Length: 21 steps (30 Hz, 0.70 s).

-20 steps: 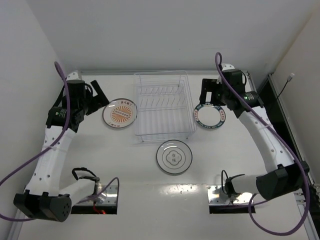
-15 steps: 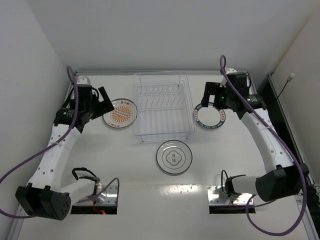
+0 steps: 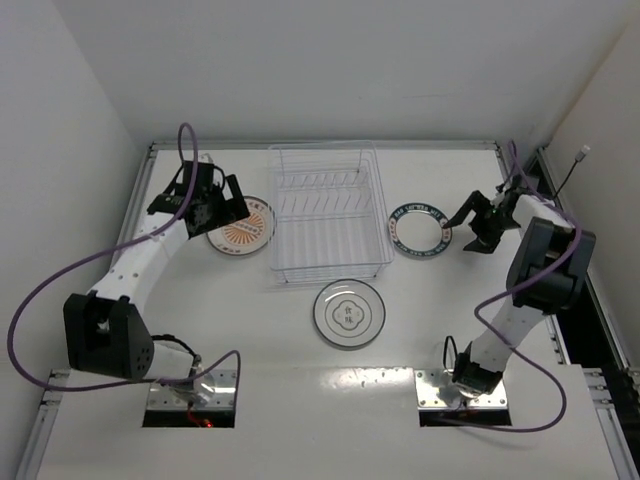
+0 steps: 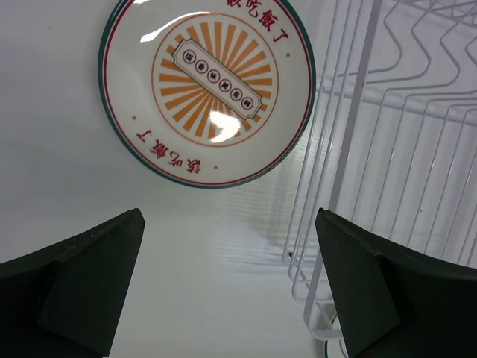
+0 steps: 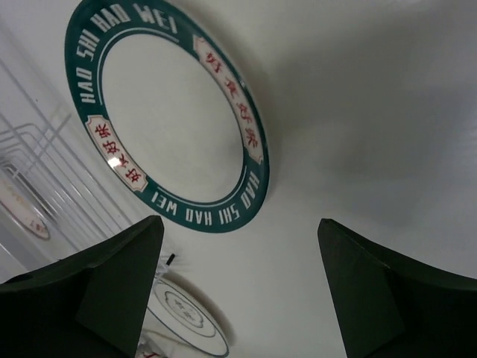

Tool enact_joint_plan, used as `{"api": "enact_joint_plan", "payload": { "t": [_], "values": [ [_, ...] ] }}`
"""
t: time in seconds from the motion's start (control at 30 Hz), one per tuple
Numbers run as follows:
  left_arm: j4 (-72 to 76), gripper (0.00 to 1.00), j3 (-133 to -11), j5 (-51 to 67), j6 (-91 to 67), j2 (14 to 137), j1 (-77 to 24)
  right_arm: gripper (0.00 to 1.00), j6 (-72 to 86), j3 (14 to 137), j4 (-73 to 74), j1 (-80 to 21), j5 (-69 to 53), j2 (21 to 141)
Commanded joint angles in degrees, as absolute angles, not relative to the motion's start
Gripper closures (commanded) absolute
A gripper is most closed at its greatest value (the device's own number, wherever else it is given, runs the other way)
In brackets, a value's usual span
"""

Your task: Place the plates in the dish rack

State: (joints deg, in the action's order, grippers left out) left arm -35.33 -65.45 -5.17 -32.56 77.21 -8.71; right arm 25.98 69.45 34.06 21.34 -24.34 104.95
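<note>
1. Progress on the loading looks like nil so far: the dish rack [image 3: 327, 262] in the middle of the table [image 3: 250, 340] holds no plate that I can see.
2. The sunburst plate [image 4: 207, 88] lies flat just left of the rack. The teal-rimmed plate [image 5: 173, 115] lies flat just right of it, and the white plate [image 3: 348, 313] lies flat on the near side, close to the rack's front edge.
3. The left gripper [image 4: 227, 276] hovers at the left edge of the sunburst plate with its fingers spread wide, holding nothing.
4. The right gripper [image 5: 238, 291] sits just beyond the teal-rimmed plate on its right, fingers likewise wide apart and empty.
5. By my reckoning, all three plates are yet to be picked up and stood in the slots. Both arms look poised for a first grasp, no more.
</note>
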Motion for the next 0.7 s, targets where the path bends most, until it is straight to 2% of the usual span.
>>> {"api": "enact_joint_plan", "payload": {
  "t": [0.0, 0.27, 0.3, 0.37, 0.47, 0.5, 0.53, 0.67],
  "values": [
    [-32.17, 0.00, -69.95, -3.69, -31.82, 81.11, -9.14, 0.20, 28.38, 73.39, 30.59, 22.50, -31.63, 109.06],
    [-32.26, 0.00, -75.14, -1.49, -31.82, 87.62, -9.14, 0.40, 32.34, 72.51, 25.76, 20.74, -33.04, 116.36],
    [-32.26, 0.00, -75.15, -1.49, -31.82, 87.63, -9.14, 0.46, 33.13, 71.81, 25.14, 20.74, -33.05, 117.50],
    [-33.66, 0.00, -76.37, -1.49, -31.29, 88.15, -9.14, 0.52, 33.13, 71.81, 24.26, 20.13, -33.05, 118.38],
    [-34.36, 0.00, -76.90, -1.49, -31.29, 88.15, -9.14, 0.69, 33.66, 71.81, 23.73, 20.13, -33.05, 119.88],
    [-34.37, 0.00, -76.90, -2.02, -31.29, 88.15, -9.14, 0.88, 33.66, 71.81, 23.73, 20.13, -33.57, 119.88],
    [-34.37, 0.00, -76.90, -2.02, -31.29, 88.15, -9.14, 0.97, 33.66, 71.81, 23.73, 20.13, -33.57, 119.88],
    [-34.89, 0.00, -76.90, -2.02, -31.29, 88.15, -9.14, 1.00, 32.34, 72.42, 24.78, 18.99, -32.00, 115.24]
  ]
}}
